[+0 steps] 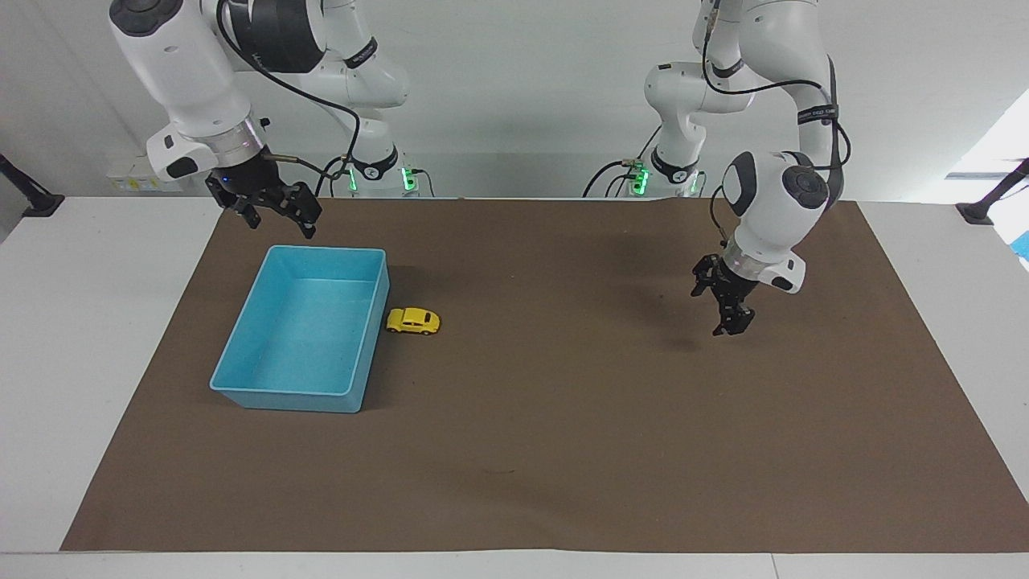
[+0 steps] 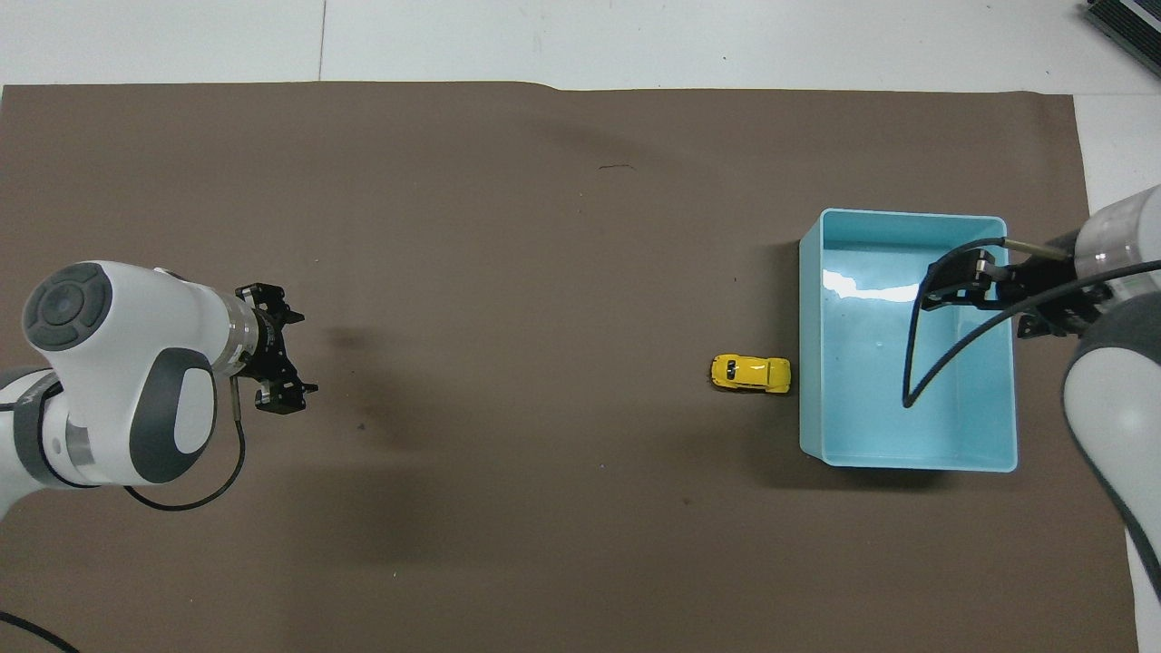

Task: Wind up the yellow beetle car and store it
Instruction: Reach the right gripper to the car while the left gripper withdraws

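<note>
Brown mat on white counter (image 1: 96, 338) | yellow beetle car (image 1: 413, 321) rests against blue bin (image 1: 241, 386) | storing step pending; right hand (image 1: 277, 211), fingers apart, over bin's edge, must be lowered to car | left hand (image 1: 726, 305), fingers apart, waits over mat

The car (image 1: 413, 321) is bright yellow with dark windows, the bin (image 1: 241, 378) light blue, the mat (image 1: 563, 450) plain brown.

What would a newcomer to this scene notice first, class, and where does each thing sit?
The yellow beetle car stands on the brown mat, right beside the empty blue bin toward the right arm's end. The right gripper hangs open over the bin's robot-side edge; the left gripper waits open over bare mat.
</note>
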`<move>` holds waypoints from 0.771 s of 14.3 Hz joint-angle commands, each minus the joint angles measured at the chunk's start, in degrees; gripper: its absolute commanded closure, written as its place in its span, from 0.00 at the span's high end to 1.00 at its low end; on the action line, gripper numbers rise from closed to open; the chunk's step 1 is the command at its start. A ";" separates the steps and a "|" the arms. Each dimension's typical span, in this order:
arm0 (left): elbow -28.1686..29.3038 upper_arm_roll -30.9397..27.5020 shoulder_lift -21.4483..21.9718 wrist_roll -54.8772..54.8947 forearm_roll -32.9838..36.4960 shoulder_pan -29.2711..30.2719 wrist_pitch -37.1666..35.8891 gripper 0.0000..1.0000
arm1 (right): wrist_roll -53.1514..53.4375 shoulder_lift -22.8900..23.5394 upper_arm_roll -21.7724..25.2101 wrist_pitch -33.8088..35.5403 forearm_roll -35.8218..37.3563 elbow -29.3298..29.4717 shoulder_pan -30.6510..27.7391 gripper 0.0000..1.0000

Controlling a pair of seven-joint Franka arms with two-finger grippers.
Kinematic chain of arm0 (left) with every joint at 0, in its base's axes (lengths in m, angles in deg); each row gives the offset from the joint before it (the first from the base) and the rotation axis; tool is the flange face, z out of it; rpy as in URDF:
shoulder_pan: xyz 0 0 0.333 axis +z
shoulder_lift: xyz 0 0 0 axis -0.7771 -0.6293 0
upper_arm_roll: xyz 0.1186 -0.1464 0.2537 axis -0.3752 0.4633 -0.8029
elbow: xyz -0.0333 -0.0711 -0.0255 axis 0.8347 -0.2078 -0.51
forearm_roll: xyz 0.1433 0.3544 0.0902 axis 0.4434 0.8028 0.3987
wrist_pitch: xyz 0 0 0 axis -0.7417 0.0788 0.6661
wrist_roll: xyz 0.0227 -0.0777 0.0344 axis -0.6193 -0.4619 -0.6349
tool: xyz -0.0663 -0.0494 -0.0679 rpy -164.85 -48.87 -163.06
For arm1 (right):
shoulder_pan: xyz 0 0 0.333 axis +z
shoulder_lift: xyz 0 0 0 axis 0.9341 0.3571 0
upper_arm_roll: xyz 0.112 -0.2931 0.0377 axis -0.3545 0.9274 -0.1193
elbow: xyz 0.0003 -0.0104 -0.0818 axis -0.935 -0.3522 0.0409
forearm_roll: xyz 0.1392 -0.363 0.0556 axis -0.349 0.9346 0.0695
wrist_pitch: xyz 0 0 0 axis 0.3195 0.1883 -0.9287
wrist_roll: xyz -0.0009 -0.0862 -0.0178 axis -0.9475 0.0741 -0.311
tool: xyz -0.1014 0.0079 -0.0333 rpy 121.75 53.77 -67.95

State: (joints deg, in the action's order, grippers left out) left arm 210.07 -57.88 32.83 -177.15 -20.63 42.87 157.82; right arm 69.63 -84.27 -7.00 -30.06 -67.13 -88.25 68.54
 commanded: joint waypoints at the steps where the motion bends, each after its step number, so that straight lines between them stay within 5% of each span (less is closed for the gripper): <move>1: -1.14 0.13 0.24 0.14 0.89 0.39 -1.54 1.00 | 8.48 -0.28 -0.37 -3.85 -0.51 -3.12 2.03 1.00; 11: -17.30 -0.13 0.34 2.15 1.50 1.71 -9.87 1.00 | 50.11 3.76 -0.37 -9.47 0.80 -5.40 9.32 1.00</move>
State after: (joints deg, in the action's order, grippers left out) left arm 196.68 -58.58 33.30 -176.78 -20.24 43.25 151.54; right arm 111.63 -80.75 -7.09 -36.93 -67.06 -91.47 76.73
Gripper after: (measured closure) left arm 0.000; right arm 0.000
